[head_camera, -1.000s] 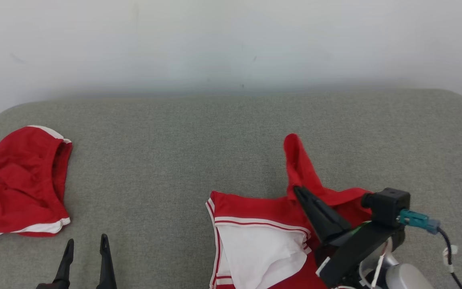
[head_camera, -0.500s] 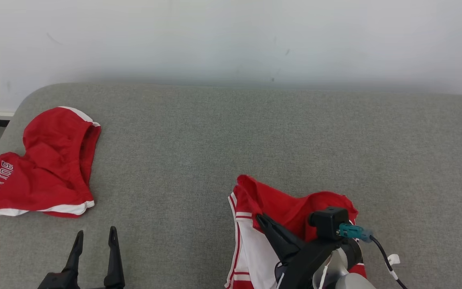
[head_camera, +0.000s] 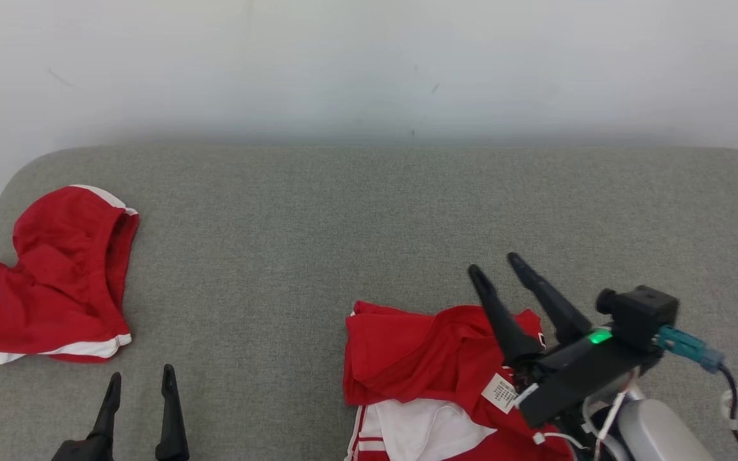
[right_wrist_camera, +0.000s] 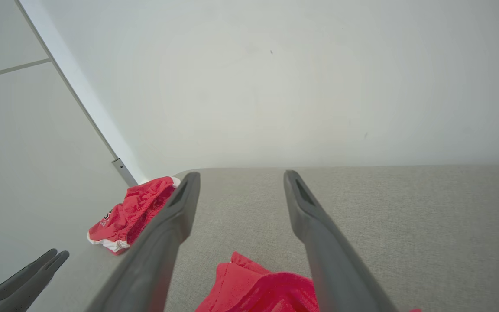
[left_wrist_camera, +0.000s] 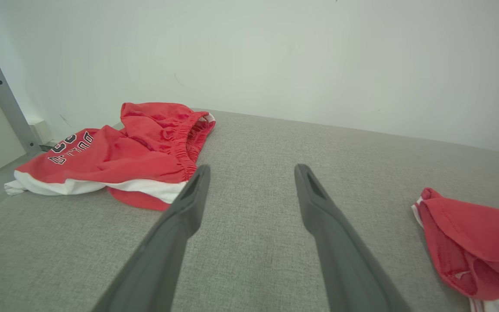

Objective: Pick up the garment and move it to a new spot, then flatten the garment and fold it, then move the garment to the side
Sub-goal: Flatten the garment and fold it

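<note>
Grey padded surface [head_camera: 318, 243] is spanning the frame below a white wall. The garment [head_camera: 420, 352], red with white panels, is lying crumpled at lower centre-right. A second red garment [head_camera: 55, 288], lettered BULLS, is lying at the left edge, well apart. I am seeing the right gripper [head_camera: 494, 264] hanging over the garment's right part, fingers apart, gripping nothing. The left gripper [head_camera: 140, 374] is sitting at lower left, fingers likewise apart. A white label [head_camera: 500, 392] is showing on the garment.

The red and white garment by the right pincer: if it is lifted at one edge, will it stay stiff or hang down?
Probably it hangs limp: the garment lies in soft folds and creases. It looks thin, so likely light. Pushed over the grey fabric surface, it would probably bunch up rather than slide.
</note>
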{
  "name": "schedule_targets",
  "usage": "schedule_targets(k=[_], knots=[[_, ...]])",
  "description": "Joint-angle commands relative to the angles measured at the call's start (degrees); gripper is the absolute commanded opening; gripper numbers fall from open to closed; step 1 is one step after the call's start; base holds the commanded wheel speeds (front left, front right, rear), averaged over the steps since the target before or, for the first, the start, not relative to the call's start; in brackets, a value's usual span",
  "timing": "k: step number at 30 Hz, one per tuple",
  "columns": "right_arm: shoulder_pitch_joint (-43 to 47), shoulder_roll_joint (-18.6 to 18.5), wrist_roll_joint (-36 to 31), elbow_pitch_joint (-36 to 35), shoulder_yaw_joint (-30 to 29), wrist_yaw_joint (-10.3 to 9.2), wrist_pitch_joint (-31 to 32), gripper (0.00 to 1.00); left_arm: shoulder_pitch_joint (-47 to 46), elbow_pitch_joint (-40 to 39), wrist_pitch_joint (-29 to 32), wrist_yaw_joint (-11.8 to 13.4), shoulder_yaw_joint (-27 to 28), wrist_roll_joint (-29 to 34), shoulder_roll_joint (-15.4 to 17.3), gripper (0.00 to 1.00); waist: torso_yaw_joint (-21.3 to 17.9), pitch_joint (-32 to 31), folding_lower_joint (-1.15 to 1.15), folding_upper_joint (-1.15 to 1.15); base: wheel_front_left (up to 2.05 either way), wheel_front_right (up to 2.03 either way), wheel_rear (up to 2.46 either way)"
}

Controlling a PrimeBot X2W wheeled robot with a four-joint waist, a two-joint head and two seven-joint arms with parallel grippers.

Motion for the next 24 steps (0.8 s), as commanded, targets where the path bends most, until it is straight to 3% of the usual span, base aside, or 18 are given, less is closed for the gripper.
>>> schedule_targets(k=[1, 6, 10, 24], knots=[[1.4, -0.7, -0.1, -1.1, -1.3, -0.15, 0.3, 1.0, 0.7, -0.3, -0.2, -0.3, 0.3, 0.5, -0.1, 1.0, -0.3, -0.1, 0.0, 0.0, 0.0, 0.0, 0.0], [6.9, -2.4, 0.7, -5.2, -9.2, -0.15, 2.0, 1.0, 1.0, -0.7, -0.2, -0.6, 1.1, 0.9, 0.0, 1.0, -0.6, -0.4, 0.0, 0.0, 0.0, 0.0, 0.0], [11.0, -2.3, 1.1, -6.6, -12.0, -0.15, 3.9, 1.0, 1.6, -1.2, -0.2, -0.6, 1.7, 1.1, -0.1, 1.0, -0.9, -0.4, 0.0, 0.0, 0.0, 0.0, 0.0], [6.7, 0.9, 2.6, 3.8, -10.4, -0.15, 3.6, 1.0, 0.3, -1.3, -0.2, -0.6, 0.9, 1.5, -0.4, 1.0, 0.4, 0.5, 0.0, 0.0, 0.0, 0.0, 0.0]])
